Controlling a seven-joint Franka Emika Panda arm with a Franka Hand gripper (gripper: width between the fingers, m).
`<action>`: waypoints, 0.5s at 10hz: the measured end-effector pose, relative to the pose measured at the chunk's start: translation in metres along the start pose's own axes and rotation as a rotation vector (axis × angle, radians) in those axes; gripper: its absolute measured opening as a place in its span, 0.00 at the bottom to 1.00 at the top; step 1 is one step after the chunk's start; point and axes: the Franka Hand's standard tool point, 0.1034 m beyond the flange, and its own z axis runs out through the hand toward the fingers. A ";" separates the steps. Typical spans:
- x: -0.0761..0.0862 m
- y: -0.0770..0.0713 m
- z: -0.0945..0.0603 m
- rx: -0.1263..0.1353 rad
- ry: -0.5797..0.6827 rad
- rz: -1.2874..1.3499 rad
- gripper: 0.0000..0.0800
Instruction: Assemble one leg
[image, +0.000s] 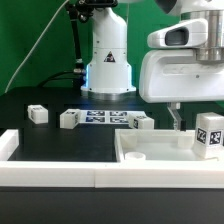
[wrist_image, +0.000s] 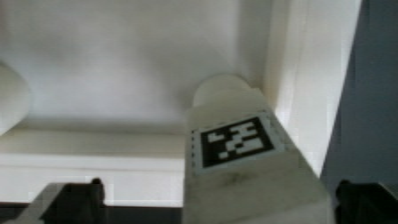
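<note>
The leg (image: 210, 135) stands upright at the exterior view's right edge, its black-and-white tag facing that camera. Its foot is on or in the white tray-like part (image: 150, 150), and I cannot tell whether it is seated in a recess. In the wrist view it rises straight up the gap of my hand (wrist_image: 217, 203), tag toward the lens. My dark fingertips (wrist_image: 71, 200) are spread to either side of it. There is clear space on one flank, while the other tip is just beside the plastic, so I am bracketing the leg and not pinching it. I judge the step in hand to be taking hold of this leg for fitting into the tray-like part. The next move calls for centring so both pads meet the flat sides squarely, then closing without tipping it, since a tall narrow post could easily topple. Further out, spare legs (image: 69, 119) lie on the black table (image: 60, 145) near the marker board (image: 100, 117), well apart from my hand.
</note>
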 end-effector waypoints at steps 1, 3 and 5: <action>0.000 0.004 0.000 -0.014 -0.005 -0.167 0.81; 0.001 0.006 -0.002 -0.016 -0.019 -0.329 0.81; 0.001 0.006 -0.001 -0.015 -0.019 -0.307 0.63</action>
